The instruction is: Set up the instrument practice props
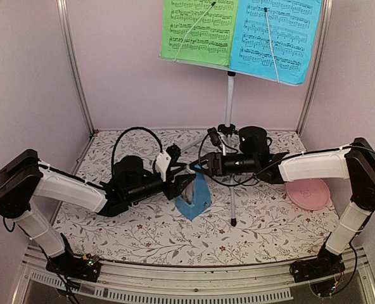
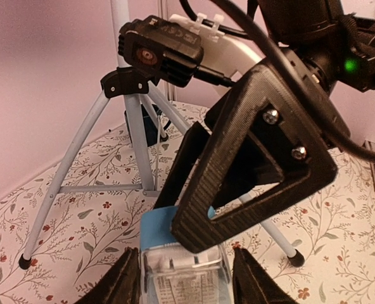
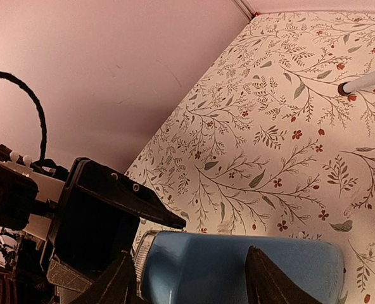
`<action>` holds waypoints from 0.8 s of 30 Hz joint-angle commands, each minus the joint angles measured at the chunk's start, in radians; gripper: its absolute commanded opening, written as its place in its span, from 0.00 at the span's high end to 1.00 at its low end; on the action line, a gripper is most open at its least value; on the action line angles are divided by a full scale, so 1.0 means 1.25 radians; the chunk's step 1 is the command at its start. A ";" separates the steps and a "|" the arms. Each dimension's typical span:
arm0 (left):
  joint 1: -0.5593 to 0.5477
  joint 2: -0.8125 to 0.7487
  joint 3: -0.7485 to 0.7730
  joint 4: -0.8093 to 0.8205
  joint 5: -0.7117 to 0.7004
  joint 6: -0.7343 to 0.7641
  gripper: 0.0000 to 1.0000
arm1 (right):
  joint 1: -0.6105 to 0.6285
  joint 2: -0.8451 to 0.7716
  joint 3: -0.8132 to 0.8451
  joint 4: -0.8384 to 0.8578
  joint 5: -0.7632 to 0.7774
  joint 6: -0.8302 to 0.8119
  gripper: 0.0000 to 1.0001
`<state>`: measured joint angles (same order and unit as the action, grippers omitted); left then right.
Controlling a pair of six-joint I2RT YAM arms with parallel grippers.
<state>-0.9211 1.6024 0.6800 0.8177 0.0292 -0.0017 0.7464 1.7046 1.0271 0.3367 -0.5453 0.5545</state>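
Silver metal tubing is forming the tripod music stand (image 1: 228,95) at the back of the overhead view. Its perforated grey-white desk is carrying a green sheet of printed music (image 1: 199,28) on the left and a blue sheet of printed music (image 1: 276,35) on the right, each crossed by a thin wire arm. On the floral-patterned tablecloth (image 1: 143,228), the blue pyramid-shaped plastic metronome (image 1: 194,201) is standing in front of the tripod. The left gripper (image 1: 184,179) and right gripper (image 1: 197,168) are meeting just above it. A round pink plate (image 1: 308,193) is sitting to the right.

From the left wrist, the left gripper (image 2: 186,282) is showing its jaws about half apart, flanking the metronome's clear front closely. I cannot tell if they are pressing on it. The other arm's ribbed black triangular finger (image 2: 251,145) is crossing over the metronome's tip.

From the right wrist, the right gripper (image 3: 187,285) is showing its jaws partly apart in front of the metronome's smooth, glossy blue side (image 3: 225,266). I cannot tell whether they are touching it.
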 commanded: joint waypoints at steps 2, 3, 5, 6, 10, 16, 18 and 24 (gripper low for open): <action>-0.003 0.010 0.010 0.009 -0.016 0.006 0.55 | -0.012 -0.017 -0.020 0.014 0.005 0.014 0.45; -0.003 0.011 0.009 0.009 -0.016 0.006 0.57 | -0.012 -0.015 -0.019 0.016 0.002 0.017 0.46; -0.003 0.013 0.010 0.006 -0.017 0.006 0.62 | -0.012 -0.010 -0.020 0.015 0.002 0.018 0.49; -0.003 0.012 0.010 0.006 -0.018 0.005 0.65 | -0.012 -0.009 -0.023 0.014 0.005 0.018 0.50; -0.004 0.002 -0.001 0.010 -0.023 0.002 0.75 | -0.011 -0.003 -0.043 0.009 0.033 0.015 0.55; -0.005 -0.009 -0.023 0.020 -0.018 0.016 0.82 | -0.012 0.012 -0.056 -0.042 0.086 -0.020 0.63; -0.010 -0.007 -0.021 0.017 -0.011 0.030 0.83 | -0.012 0.019 -0.069 -0.045 0.102 -0.035 0.66; -0.021 -0.017 -0.034 0.048 0.005 0.056 0.84 | -0.011 0.032 -0.106 -0.048 0.135 -0.072 0.69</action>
<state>-0.9333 1.6039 0.6712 0.8394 0.0200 0.0090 0.7452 1.6920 0.9665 0.4438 -0.5014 0.5228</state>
